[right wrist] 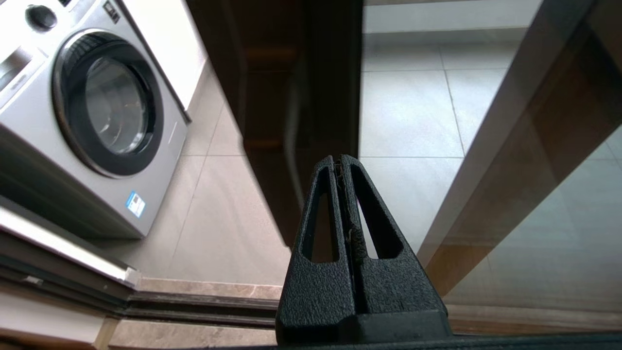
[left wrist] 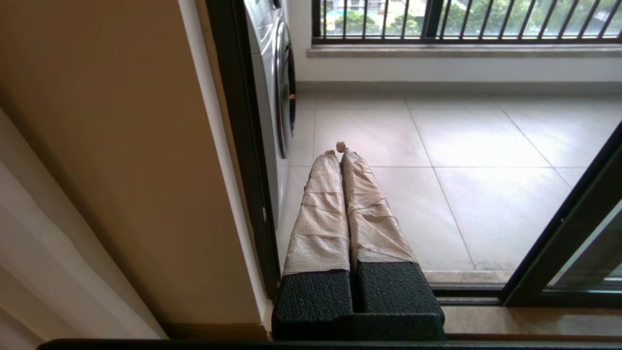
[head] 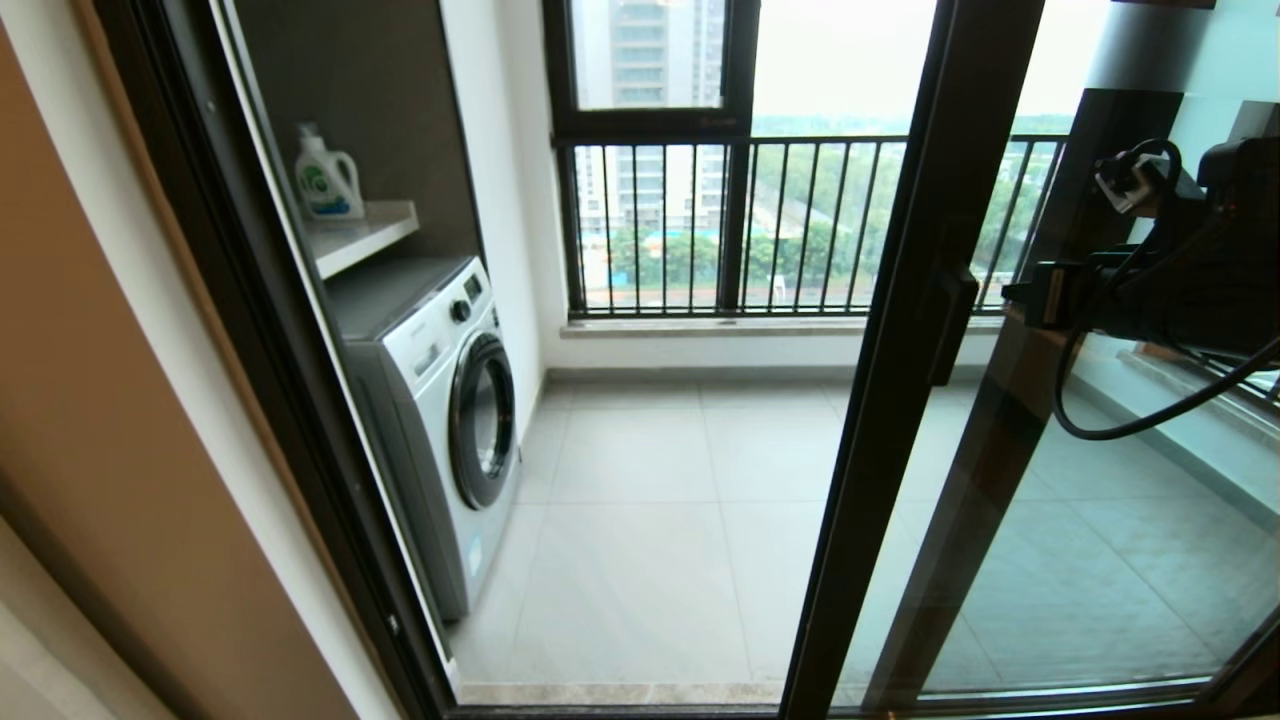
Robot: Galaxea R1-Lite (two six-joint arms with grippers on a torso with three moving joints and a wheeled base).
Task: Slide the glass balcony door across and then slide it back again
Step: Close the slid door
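Glass balcony door (head: 1050,480): panel stands at right of head frame, its dark leading stile running as a long diagonal from top centre-right down to bottom centre. Doorway left of it is open to the balcony.

Near:
- Right gripper (right wrist: 342,163) fills lower centre of right wrist frame, fingers pressed together, nothing between them. Tips sit close in front of the door's dark stile, which rises directly beyond them; whether they touch it cannot be told.
- Left gripper (left wrist: 338,150) at lower centre of left wrist frame, its tape-wrapped fingers also closed, empty. It hangs low at the left side of the opening, beside the fixed door jamb, well apart from the sliding panel.

Middle:
- Door handle (head: 950,325), a black vertical bar, sits mid-height on the stile in head view. The right arm's wrist and cabling occupy the right edge of that frame, level with the handle.
- Washing machine (head: 445,420) at centre-left, past the threshold.

Far:
- Outer window with railing bars (head: 760,225) across the upper frame.

Judgement: the door's long axis is vertical, its travel sideways along the floor track. The right gripper is plainly the nearer one, so a sideways push or pull on stile or handle falls to it.
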